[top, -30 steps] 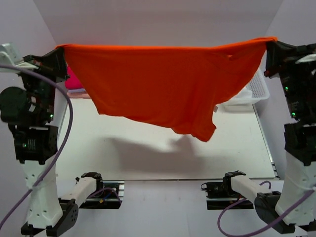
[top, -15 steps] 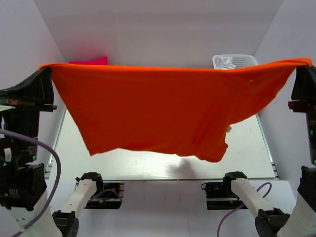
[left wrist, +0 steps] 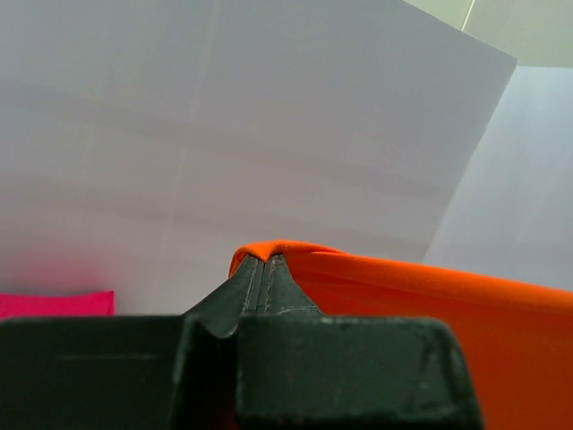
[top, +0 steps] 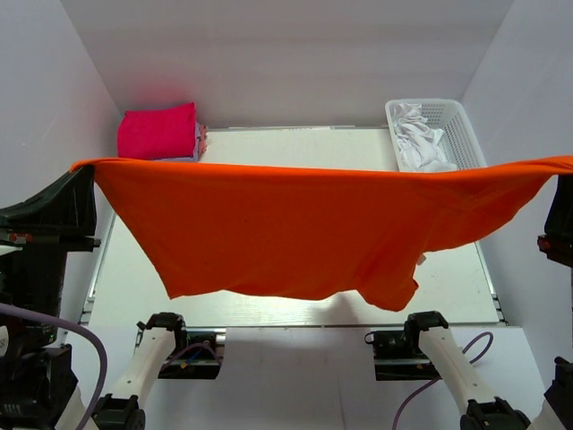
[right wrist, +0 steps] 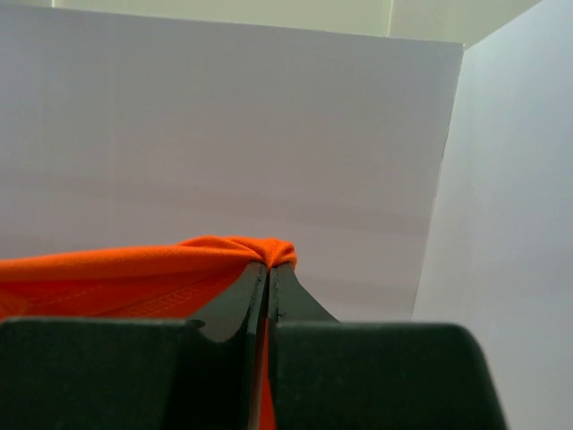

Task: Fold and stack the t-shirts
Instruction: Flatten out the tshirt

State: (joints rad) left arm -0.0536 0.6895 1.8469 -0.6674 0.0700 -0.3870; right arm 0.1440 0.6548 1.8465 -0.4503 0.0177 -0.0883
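The bright orange-red t-shirt [top: 304,224] hangs stretched wide in the air above the table, held by its two upper corners. My left gripper [top: 85,167] is shut on its left corner, seen in the left wrist view [left wrist: 266,258] with orange cloth [left wrist: 430,296] pinched between the jaws. My right gripper [top: 566,166] is shut on the right corner, also in the right wrist view [right wrist: 269,266] under bunched orange cloth [right wrist: 134,269]. A folded magenta-pink t-shirt [top: 158,132] tops a stack at the back left. Lavender and light pink shirts show only as thin edges beneath it.
A white basket [top: 466,125] with white cloth [top: 419,143] in it stands at the back right. The white table [top: 295,143] shows behind and below the hanging shirt. White walls close in on both sides and at the back.
Both grippers have come toward the camera and spread outward with the shirt. The shirt now hangs lower in the view, uncovering the pink stack and the basket.
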